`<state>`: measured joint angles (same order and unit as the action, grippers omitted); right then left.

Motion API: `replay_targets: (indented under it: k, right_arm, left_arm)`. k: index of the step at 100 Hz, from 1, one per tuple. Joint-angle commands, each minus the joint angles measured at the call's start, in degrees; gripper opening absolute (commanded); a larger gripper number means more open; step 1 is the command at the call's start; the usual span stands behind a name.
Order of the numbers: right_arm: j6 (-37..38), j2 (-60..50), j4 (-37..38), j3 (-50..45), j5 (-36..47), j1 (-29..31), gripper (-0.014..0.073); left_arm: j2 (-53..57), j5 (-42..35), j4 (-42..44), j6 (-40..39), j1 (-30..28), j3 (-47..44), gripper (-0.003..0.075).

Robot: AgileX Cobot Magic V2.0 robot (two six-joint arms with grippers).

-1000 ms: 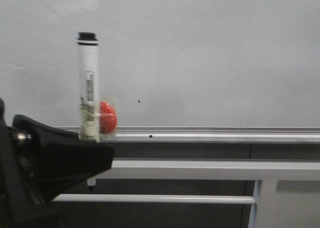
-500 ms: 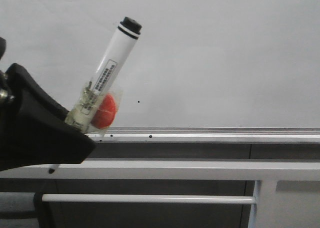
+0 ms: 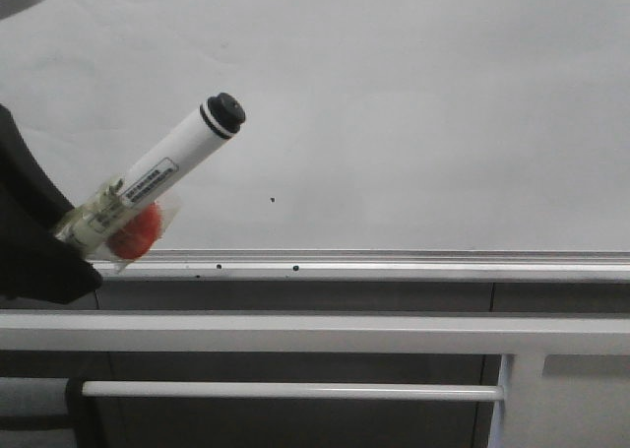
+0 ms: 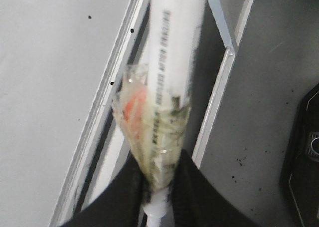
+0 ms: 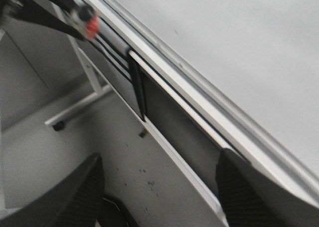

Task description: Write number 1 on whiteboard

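left gripper (image 4: 158, 187): clamped on marker (image 3: 162, 167), taped at base
marker: tilted, black end up-right, in front of whiteboard (image 3: 413, 103)
whiteboard: ahead of left gripper, no stroke visible, only specks
right gripper (image 5: 159, 187): fingers spread, holding nothing, rail (image 5: 199, 112) beyond it

Below the board in the front view, a dark panel (image 3: 394, 296) across the middle, then a pale grey crossbar (image 3: 394, 332) spanning the full width. Lower still, a thin white rod (image 3: 295, 391) ending at a light upright post (image 3: 504, 404) at lower right. Grey floor (image 5: 149, 172) with small dark specks in the lower centre of the right wrist view. Soft, even light, without hard shadows.
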<state>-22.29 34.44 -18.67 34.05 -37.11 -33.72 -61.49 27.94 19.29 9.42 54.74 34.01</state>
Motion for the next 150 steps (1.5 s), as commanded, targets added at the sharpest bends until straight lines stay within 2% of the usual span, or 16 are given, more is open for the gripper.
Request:
replay_targets:
  k: [1, 17, 32, 47, 70, 89, 108, 150]
  right_arm:
    - [-5.4, 2.6, -4.3, 3.8, 4.5, -1.1, 0.0437]
    - [-10.2, 8.3, -5.9, 6.6, 5.4, -5.4, 0.0437]
    - [-10.3, 13.6, -5.8, 9.1, 9.9, -11.2, 0.0437]
    - [-10.3, 19.9, -2.3, 11.4, 14.5, -15.9, 0.0437]
    - [-10.3, 27.3, -0.2, 15.2, 18.8, -16.3, 0.0437]
    - [-10.3, 30.8, 1.6, 17.7, 19.3, -16.3, 0.0437]
    - [-10.3, 32.0, 1.6, 19.4, 19.1, -16.3, 0.0437]
    - [-10.3, 32.2, 1.7, 19.6, 18.4, -16.3, 0.0437]
  left_arm:
    - [1.2, -2.7, 2.4, -0.6, -0.1, 2.0, -0.0020]
    - [1.2, -4.6, 3.0, -0.6, -0.1, 2.5, -0.0020]
    - [1.2, -4.7, 3.3, -0.6, -0.1, 3.8, -0.0020]
    - [1.2, -4.7, 3.5, -0.6, -0.1, 4.8, -0.0020]
    - [1.2, -4.2, 3.3, -0.6, -0.1, 4.8, -0.0020]
    - [1.2, -4.2, 3.3, -0.6, 0.3, 4.8, -0.0020]
    - [1.2, -4.5, 4.6, -0.6, 2.7, 4.8, -0.0020]
    - [1.2, -5.0, 5.4, -0.6, 2.7, 4.8, -0.0020]
